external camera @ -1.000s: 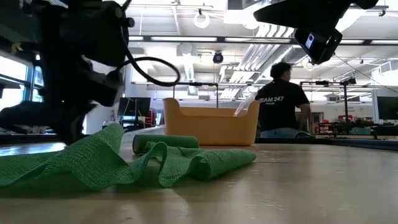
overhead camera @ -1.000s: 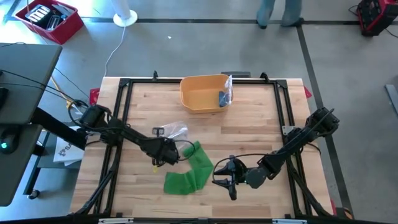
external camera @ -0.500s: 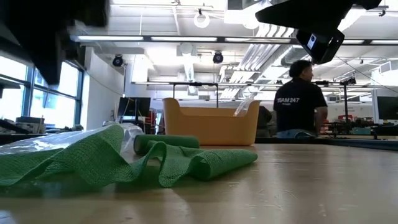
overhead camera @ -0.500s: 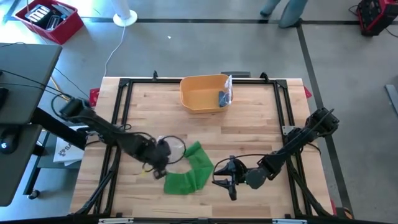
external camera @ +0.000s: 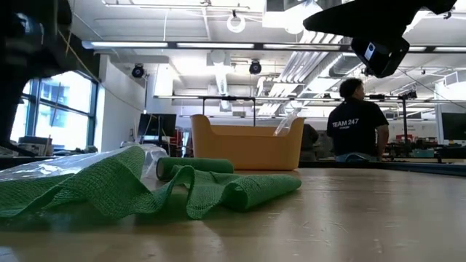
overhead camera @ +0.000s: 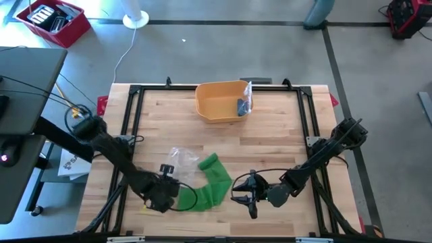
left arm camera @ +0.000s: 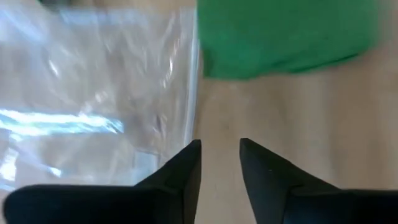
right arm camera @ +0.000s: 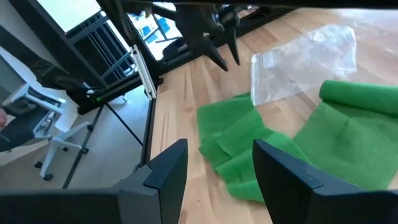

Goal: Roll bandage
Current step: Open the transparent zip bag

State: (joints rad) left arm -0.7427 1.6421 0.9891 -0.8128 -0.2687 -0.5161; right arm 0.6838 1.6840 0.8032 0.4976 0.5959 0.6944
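A green bandage (overhead camera: 206, 183) lies crumpled and unrolled on the table, with its rolled end (overhead camera: 208, 162) toward the far side. It also shows in the low view (external camera: 131, 191) and the right wrist view (right arm camera: 292, 155). My left gripper (overhead camera: 167, 189) hovers by the bandage's near left end, next to a clear plastic bag (overhead camera: 179, 158). Its fingers stand slightly apart over bare wood (left arm camera: 221, 163) and touch nothing. My right gripper (overhead camera: 235, 192) is partly open (right arm camera: 217, 174) just right of the bandage and is empty.
A yellow bin (overhead camera: 223, 101) stands at the far middle of the table, with a small packet inside. A black frame (overhead camera: 135, 91) runs around the table. A person (external camera: 353, 127) stands in the room beyond. Bare wood lies to the right of the bandage.
My left gripper has gone from beside the bandage's rolled end toward the table's near edge, and it now hovers by the bandage's near left end. The clear plastic bag has slid a little toward the near edge. The bandage has kept its shape.
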